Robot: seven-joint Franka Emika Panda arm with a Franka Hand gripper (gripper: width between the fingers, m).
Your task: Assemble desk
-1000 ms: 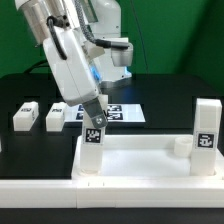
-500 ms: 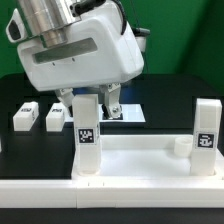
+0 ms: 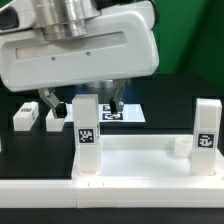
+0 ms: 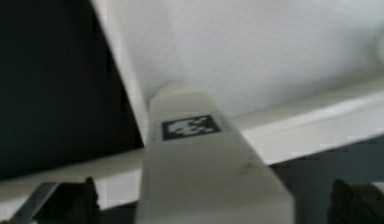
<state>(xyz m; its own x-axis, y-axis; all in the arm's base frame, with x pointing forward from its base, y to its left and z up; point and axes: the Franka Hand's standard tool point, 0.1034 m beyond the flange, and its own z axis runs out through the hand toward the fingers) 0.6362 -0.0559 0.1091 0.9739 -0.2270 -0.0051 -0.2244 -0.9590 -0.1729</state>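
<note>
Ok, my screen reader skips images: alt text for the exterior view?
An open pincer hovers over a desk leg standing in a corner of the desk top. A second leg stands at the exterior view's right; two loose legs lie behind.

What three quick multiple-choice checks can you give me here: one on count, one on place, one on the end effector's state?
1. How many legs stand upright on the desk top?
A) one B) two C) four
2. Where do the two loose legs lie?
A) on the black table, at the exterior view's left B) inside the desk top C) stacked on an upright leg
3. The end effector is:
A) shut on a leg B) open, astride the near upright leg C) shut and empty

Key: B, one under the end effector, one at the exterior view's right; A, both lie flat beside the desk top; B, the wrist view shows gaps between fingers and leg.
</note>
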